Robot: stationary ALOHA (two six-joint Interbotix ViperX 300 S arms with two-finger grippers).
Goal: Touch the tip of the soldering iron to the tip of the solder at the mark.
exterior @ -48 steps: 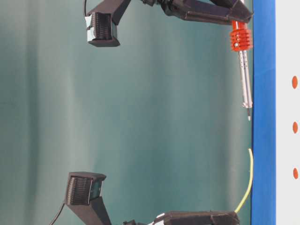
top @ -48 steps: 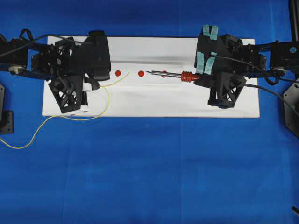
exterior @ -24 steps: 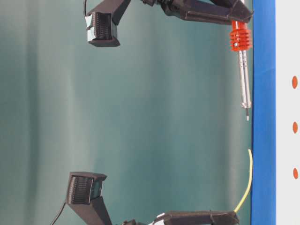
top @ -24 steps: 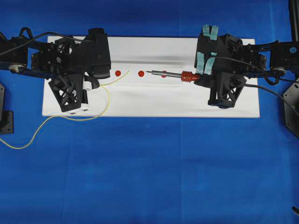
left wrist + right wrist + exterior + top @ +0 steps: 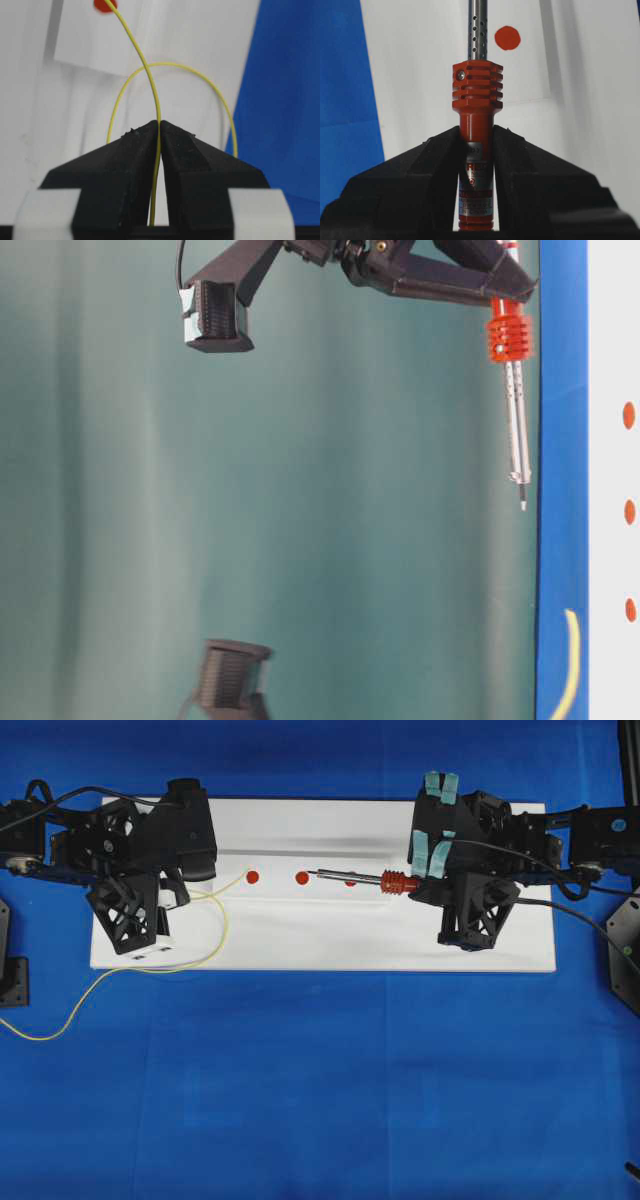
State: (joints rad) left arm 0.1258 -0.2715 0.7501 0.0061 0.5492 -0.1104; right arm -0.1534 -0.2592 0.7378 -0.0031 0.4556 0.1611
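Note:
My left gripper is shut on the solder, a thin yellow wire. Its free end lies at the leftmost red mark. The rest loops back and trails off the white board to the left. My right gripper is shut on the red handle of the soldering iron. The iron points left, its tip just right of the middle mark, apart from the solder. The iron's shaft partly hides a third mark.
The board lies on a blue cloth. A black cord runs from the right arm toward the right edge. Dark fixtures stand at the left edge and right edge.
My left arm has drawn back to the left, pulling the solder's end from midway between the leftmost and middle marks to the leftmost mark. My right arm and the iron shifted slightly left.

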